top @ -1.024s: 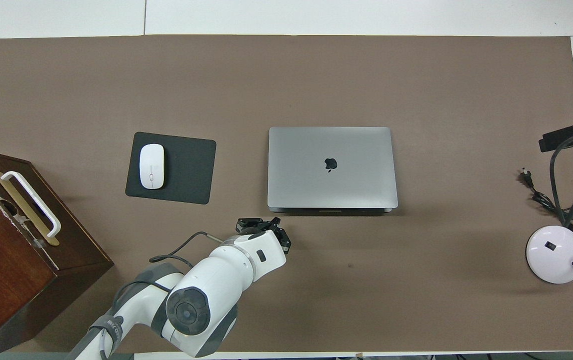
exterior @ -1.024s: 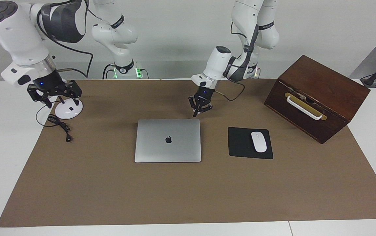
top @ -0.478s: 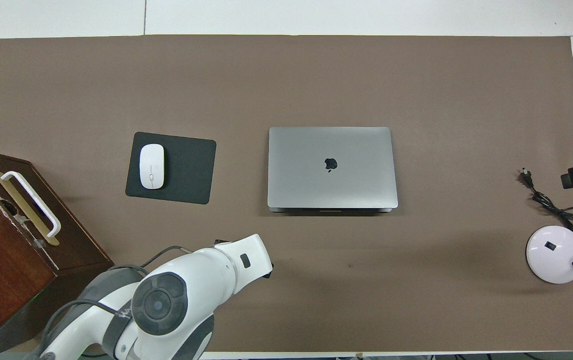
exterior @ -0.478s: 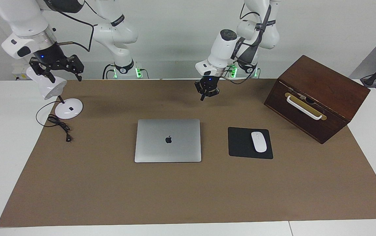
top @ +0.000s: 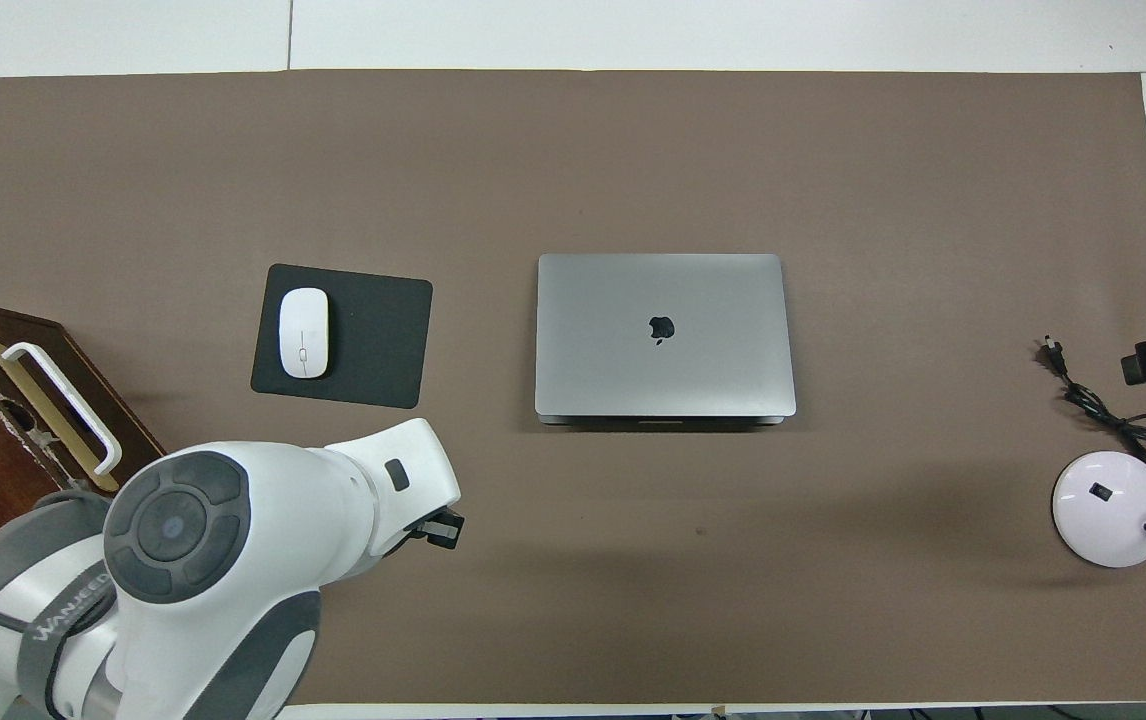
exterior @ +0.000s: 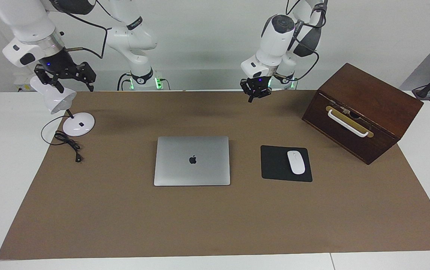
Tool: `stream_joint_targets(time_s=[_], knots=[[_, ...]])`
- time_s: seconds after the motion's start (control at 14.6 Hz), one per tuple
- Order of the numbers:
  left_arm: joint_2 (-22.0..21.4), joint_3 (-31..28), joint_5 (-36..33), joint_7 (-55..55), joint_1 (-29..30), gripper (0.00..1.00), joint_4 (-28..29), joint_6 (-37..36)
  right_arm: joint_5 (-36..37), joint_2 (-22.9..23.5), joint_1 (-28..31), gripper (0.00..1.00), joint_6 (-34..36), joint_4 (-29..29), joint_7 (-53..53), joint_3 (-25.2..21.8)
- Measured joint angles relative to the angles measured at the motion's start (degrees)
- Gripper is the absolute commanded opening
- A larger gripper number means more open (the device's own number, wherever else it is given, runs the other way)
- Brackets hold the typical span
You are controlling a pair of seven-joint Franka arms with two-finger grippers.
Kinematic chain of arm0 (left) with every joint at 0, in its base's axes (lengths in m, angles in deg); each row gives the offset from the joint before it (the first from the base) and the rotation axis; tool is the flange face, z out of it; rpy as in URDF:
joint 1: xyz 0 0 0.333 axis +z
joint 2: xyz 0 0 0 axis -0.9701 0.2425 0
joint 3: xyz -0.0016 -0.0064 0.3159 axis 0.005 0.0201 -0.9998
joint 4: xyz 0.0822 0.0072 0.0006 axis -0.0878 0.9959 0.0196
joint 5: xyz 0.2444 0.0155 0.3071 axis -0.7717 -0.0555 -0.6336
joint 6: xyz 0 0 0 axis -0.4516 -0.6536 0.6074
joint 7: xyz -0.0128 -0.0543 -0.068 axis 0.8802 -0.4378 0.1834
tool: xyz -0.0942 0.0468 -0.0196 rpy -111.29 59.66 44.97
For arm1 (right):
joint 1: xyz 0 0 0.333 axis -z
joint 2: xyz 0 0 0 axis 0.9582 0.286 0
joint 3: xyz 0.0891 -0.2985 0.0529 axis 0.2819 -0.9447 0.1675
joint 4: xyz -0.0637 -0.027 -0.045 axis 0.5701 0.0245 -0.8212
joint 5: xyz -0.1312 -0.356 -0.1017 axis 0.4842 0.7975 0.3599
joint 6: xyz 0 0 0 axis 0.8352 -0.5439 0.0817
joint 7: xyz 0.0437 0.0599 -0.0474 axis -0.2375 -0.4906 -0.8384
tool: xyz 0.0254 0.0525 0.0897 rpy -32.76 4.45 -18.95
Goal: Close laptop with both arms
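Starting at the right arm's end of the table: the right gripper (exterior: 73, 84) hangs in the air over the white desk lamp (exterior: 78, 126), close to the lamp's head, with its fingers (exterior: 89, 80) spread wide and nothing between them. I can't tell if it actually touches the lamp. The lamp's black cable (exterior: 66, 144) trails loose on the brown mat (exterior: 200, 221), a bit farther from the robots than the lamp's base.

Next is the laptop (exterior: 192, 160), sitting around the middle of the mat. Its lid is flat down with the apple logo facing up, so it's already closed. Neither gripper is touching it, and both are well apart from it.

The left gripper (exterior: 255, 95) is up in the air over the edge of the mat closest to the robots. Whether it's open or closed, I honestly can't tell.

Just beside the laptop, toward the left arm's end, is a black mousepad (exterior: 275, 167) with a white mouse (exterior: 296, 162) on it. After that comes a dark wooden box (exterior: 365, 108) with a white handle, sitting at an angle on the corner of the mat, nearer to the robots than the mousepad.
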Motion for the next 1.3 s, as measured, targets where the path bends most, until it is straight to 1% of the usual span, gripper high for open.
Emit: stream_joint_targets(time_s=[0.27, 0.41, 0.48, 0.55, 0.61, 0.68, 0.75, 0.82, 1.09, 1.3], knots=[[0.00, -0.20, -1.88, -0.47, 6.44, 0.00, -5.35, -8.82, 0.00, 0.02, -0.01, 1.00, -2.24, 1.56, 0.00, 0.00], [0.00, -0.27, -2.61, -0.48, 9.75, 0.00, -7.56, -10.98, 0.00, 0.02, -0.01, 1.00, -2.36, 1.60, 0.00, 0.00], [0.00, -0.29, -2.81, -0.48, 11.73, 0.02, -8.56, -11.60, 0.00, 0.02, -0.02, 1.00, -2.36, 1.60, 0.00, 0.01], [0.00, -0.36, -2.91, -0.49, 13.85, 0.13, -9.43, -11.89, 0.00, 0.02, -0.04, 1.00, -2.37, 1.60, 0.00, 0.01], [0.00, -0.40, -2.95, -0.51, 15.98, 0.27, -10.14, -12.07, 0.00, 0.02, -0.05, 1.00, -2.39, 1.60, 0.00, 0.02], [0.01, -0.46, -3.02, -0.57, 17.90, 0.53, -10.63, -12.21, 0.00, 0.02, -0.05, 1.00, -2.41, 1.61, 0.00, 0.02], [0.01, -0.49, -3.35, -0.63, 19.50, 0.81, -10.93, -12.27, 0.00, 0.02, -0.05, 1.00, -2.41, 1.64, 0.00, 0.02], [0.03, -0.50, -4.07, -0.63, 20.71, 1.00, -11.11, -12.27, 0.00, 0.02, -0.05, 1.00, -2.42, 1.68, 0.00, 0.02], [0.43, -0.46, -6.67, -0.61, 24.28, 1.00, -12.29, -12.26, 0.00, 0.02, -0.05, 1.00, -2.45, 1.80, 0.00, 0.02], [1.52, -0.49, -6.96, -0.62, 27.46, 1.00, -14.70, -12.31, 0.00, 0.02, -0.05, 1.00, -2.53, 1.88, 0.00, 0.02]])
